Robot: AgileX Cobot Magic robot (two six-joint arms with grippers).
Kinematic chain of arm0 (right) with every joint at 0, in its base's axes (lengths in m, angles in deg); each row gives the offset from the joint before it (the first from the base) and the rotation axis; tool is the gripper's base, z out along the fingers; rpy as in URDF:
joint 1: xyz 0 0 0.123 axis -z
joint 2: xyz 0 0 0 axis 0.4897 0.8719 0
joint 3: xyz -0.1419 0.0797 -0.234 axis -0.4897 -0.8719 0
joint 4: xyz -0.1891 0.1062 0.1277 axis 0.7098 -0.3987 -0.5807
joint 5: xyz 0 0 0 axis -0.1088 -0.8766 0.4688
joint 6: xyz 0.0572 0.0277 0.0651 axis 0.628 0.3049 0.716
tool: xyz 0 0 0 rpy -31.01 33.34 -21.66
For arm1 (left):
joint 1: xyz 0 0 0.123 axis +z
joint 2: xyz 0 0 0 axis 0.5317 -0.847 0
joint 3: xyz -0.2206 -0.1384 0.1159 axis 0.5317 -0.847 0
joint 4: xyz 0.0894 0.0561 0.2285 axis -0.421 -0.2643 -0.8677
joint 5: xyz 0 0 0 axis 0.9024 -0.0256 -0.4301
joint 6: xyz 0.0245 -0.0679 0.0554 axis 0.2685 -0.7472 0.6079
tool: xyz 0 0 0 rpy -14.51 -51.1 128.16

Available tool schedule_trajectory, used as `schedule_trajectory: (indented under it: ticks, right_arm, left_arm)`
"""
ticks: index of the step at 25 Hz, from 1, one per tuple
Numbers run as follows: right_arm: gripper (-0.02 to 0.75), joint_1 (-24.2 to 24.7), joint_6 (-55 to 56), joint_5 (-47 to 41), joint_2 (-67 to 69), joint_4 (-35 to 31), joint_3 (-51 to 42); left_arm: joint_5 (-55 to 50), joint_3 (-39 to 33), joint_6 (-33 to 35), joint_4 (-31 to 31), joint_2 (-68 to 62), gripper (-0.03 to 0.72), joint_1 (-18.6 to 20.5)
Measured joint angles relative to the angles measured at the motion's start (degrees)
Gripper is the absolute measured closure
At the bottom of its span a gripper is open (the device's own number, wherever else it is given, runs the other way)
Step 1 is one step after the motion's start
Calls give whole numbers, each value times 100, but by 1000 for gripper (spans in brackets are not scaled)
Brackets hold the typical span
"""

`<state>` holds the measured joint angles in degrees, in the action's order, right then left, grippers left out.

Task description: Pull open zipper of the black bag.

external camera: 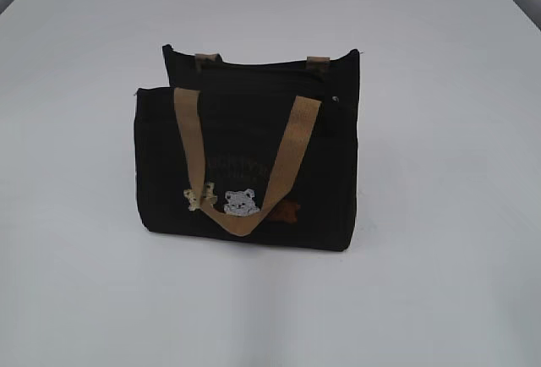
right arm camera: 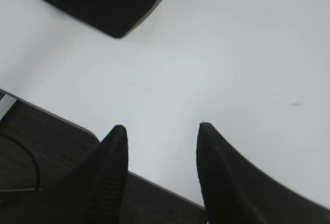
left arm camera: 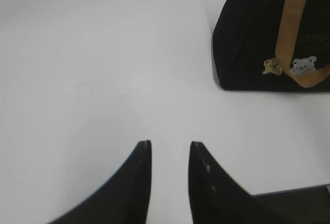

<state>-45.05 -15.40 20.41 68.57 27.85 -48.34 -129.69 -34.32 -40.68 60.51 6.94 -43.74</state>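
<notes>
The zipper [external camera: 254,68] runs as a dark line along the top edge of the black bag [external camera: 249,160], with a small silver glint near its right end; from here it looks closed, though the line is hard to follow. The bag stands upright near the middle of my white table [external camera: 439,215], a boxy fabric tote, soft and matte. Faint lettering crosses its front, too dim for me to read. Below it sit little bear patches [external camera: 240,203]: cream, white and a brown one at the right. A tan webbing handle [external camera: 292,151] hangs down the front in a loop.

My left gripper [left arm camera: 170,149] hangs over bare table, its dark tapered fingers parted a little, grasping nothing; its camera catches the bag's lower front corner and two bears. My right gripper [right arm camera: 162,131] spreads wider, also empty, near the table's dark edge [right arm camera: 56,136], showing only a bag corner. The exterior view shows neither gripper.
</notes>
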Motion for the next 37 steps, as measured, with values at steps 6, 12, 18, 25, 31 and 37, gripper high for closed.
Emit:
schedule_trajectory:
  ticks: [6, 12, 18, 25, 31, 37]
  right_arm:
    - [433, 0, 0, 75, -594, 15, -28]
    - [451, 0, 90, 91, -594, 58, -28]
    - [453, 0, 98, 96, -594, 68, -28]
    - [454, 1115, 105, 96, -594, 68, -35]
    - [454, 1458, 108, 109, -594, 87, -35]
    - [454, 1466, 112, 120, -594, 87, -35]
  left_arm:
    - [383, -681, 176, 223, 939, 507, 0]
    - [485, -686, 206, 237, 980, 507, 0]
    - [498, -686, 206, 237, 980, 507, 0]
    - [504, -686, 208, 237, 980, 507, 858]
    - [504, -686, 208, 237, 980, 507, 748]
    - [504, -686, 208, 240, 980, 507, 754]
